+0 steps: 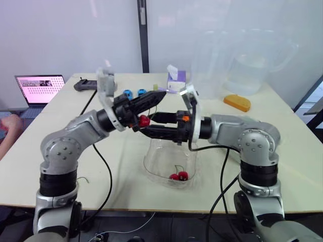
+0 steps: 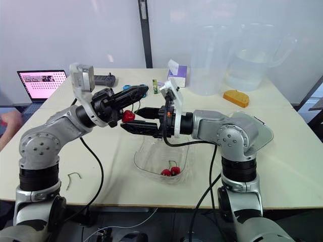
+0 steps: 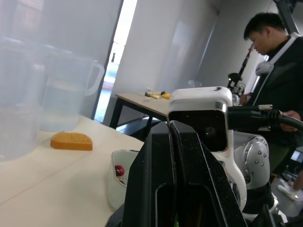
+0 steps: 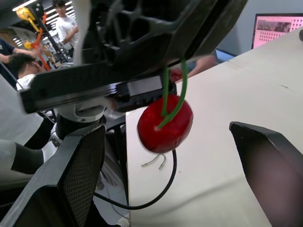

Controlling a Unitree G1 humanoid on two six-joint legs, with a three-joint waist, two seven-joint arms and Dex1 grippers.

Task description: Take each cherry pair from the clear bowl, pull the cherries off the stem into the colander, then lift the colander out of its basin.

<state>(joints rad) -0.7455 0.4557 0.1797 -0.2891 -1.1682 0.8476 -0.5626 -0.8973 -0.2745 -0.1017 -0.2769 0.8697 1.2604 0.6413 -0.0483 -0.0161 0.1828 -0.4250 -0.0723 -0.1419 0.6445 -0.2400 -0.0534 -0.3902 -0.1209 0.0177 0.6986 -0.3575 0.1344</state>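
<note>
Red and glossy, a single cherry (image 1: 144,121) is hanging in the air above the clear bowl (image 1: 154,161), dangling from a green stem (image 4: 173,94) whose two strands are running up into the left gripper (image 1: 157,97). That gripper's black fingers (image 3: 173,175) are lying pressed flat together, pinching the stem near its top, and the left arm is reaching in over the middle of the table (image 1: 282,146). The right gripper (image 4: 164,132) is coming in from the opposite side a little lower, its two fingers standing spread wide, one on each side of the cherry and touching neither fruit nor stem as far as the right wrist view is showing. The bowl is sitting on the table just below the two grippers, near the front edge, and a cherry pair (image 1: 178,175) is lying on its bottom. A loose green stem (image 2: 74,175) is lying on the table to the left of the bowl, well apart from it. Further back, two clear jugs (image 1: 252,63), an orange block (image 1: 237,102) and a purple box (image 1: 176,78) are standing on the table, and an open laptop (image 1: 39,89) is glowing off to the left.
</note>
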